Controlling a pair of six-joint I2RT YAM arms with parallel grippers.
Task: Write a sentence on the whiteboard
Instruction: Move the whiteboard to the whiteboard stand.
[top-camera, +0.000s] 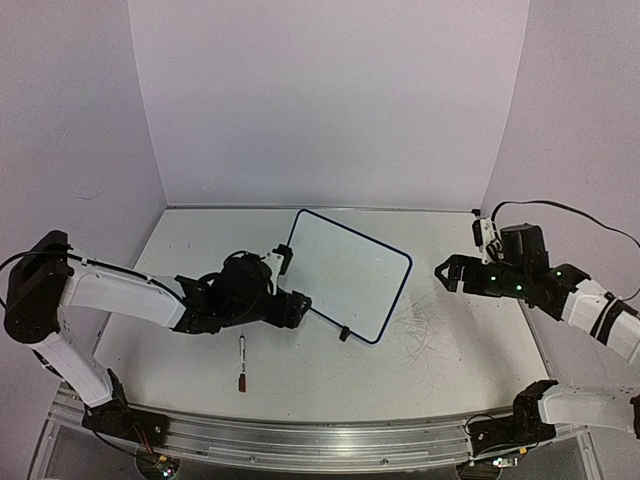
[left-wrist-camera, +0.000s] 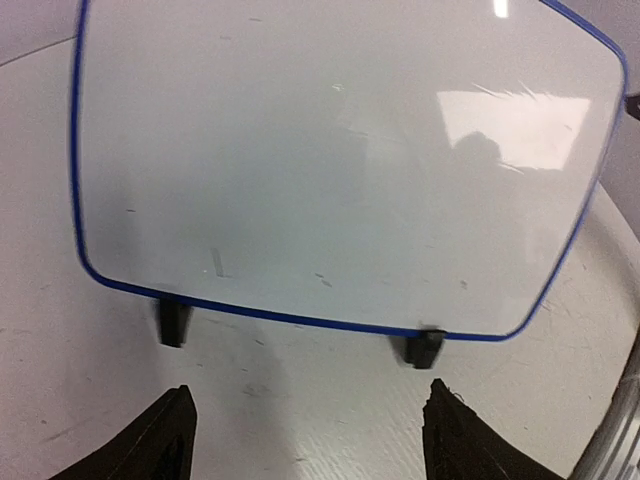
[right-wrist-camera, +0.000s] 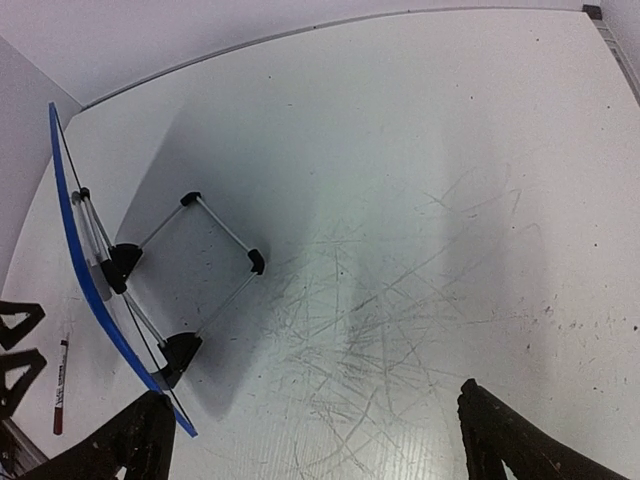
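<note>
The whiteboard (top-camera: 350, 272), white with a dark blue rim, stands tilted on two black feet in the middle of the table. Its face fills the left wrist view (left-wrist-camera: 340, 160) and shows only faint smudges; no sentence shows on it. The right wrist view shows its back edge (right-wrist-camera: 85, 270) and wire stand (right-wrist-camera: 215, 250). My left gripper (top-camera: 295, 308) is open and empty, just in front of the board's lower edge (left-wrist-camera: 310, 400). My right gripper (top-camera: 447, 272) is open and empty, to the board's right (right-wrist-camera: 315, 400). A marker (top-camera: 241, 362) lies on the table in front of the left gripper.
The white table (top-camera: 450, 350) has grey scuff marks (right-wrist-camera: 400, 300) to the right of the board. Lilac walls close the back and sides. A metal rail (top-camera: 300, 435) runs along the near edge. The marker also shows in the right wrist view (right-wrist-camera: 60, 385).
</note>
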